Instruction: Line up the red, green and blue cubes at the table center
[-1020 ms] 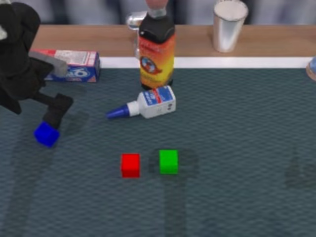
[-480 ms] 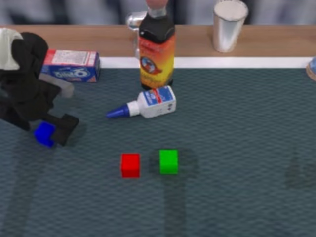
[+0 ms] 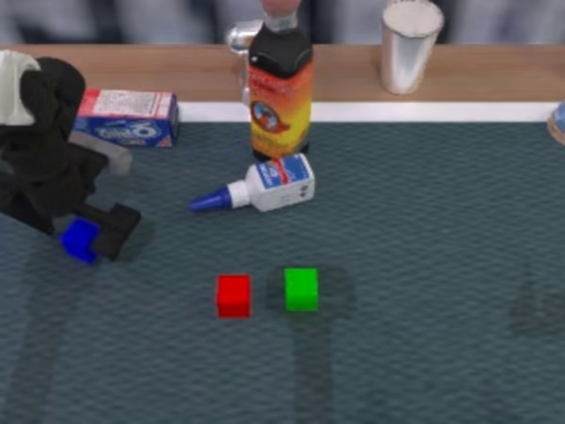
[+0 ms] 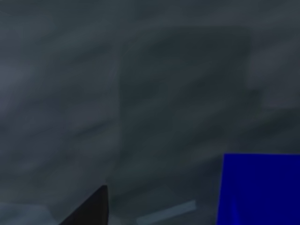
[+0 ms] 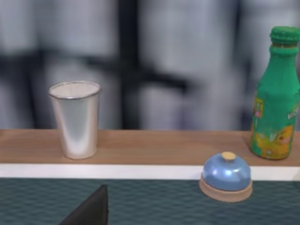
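The blue cube [image 3: 79, 240] lies on the teal tabletop at the far left. My left gripper [image 3: 88, 237] is down around it and open: one black finger [image 3: 117, 231] stands just right of the cube, and the other is hidden under the arm. The left wrist view shows mostly grey tabletop, with the blue cube [image 4: 260, 190] close up in the lower right corner and a dark fingertip [image 4: 91, 211] at the bottom. The red cube [image 3: 234, 295] and the green cube [image 3: 301, 289] sit side by side near the table center [image 3: 397, 265], a small gap between them. My right gripper is outside the top view; one fingertip [image 5: 91, 211] shows in its wrist view.
A white glue bottle [image 3: 265, 186] lies on its side behind the cubes, in front of a tall dark sauce bottle [image 3: 281, 88]. A red-and-blue carton [image 3: 128, 117] is at the back left, a steel cup [image 3: 410, 44] on the wooden strip. A blue bell [image 5: 226, 177] and a green bottle [image 5: 276, 117] are at the right.
Over the last second my left gripper came down and swung round the blue cube, which shifted slightly left. Since half a second ago nothing has visibly moved.
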Robot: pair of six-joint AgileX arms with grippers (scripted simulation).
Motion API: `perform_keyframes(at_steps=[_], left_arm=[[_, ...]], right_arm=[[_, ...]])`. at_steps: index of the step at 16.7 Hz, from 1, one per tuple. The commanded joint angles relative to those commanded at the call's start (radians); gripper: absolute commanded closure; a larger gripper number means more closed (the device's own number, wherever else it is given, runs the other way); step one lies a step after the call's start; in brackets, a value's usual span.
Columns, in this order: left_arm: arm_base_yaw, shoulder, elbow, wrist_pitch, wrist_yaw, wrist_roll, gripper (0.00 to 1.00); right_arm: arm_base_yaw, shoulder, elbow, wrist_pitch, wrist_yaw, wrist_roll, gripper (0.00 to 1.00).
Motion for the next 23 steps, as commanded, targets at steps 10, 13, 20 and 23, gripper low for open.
perform_keyframes(at_steps=[10,13,20,23], left_arm=[[0.0,0.0,0.0,0.0,0.0,0.0,1.0],[0.0,0.0,0.0,0.0,0.0,0.0,1.0],[0.0,-0.058,0.038,-0.063,0.015,-0.006,1.0],[0.008,-0.105,0.096,-0.179,0.014,-0.007,1.0]], right_arm=[[0.0,0.0,0.0,0.0,0.0,0.0,0.0],[0.0,0.0,0.0,0.0,0.0,0.0,0.0],[0.0,0.0,0.0,0.0,0.0,0.0,0.0],[0.0,0.0,0.0,0.0,0.0,0.0,0.0]])
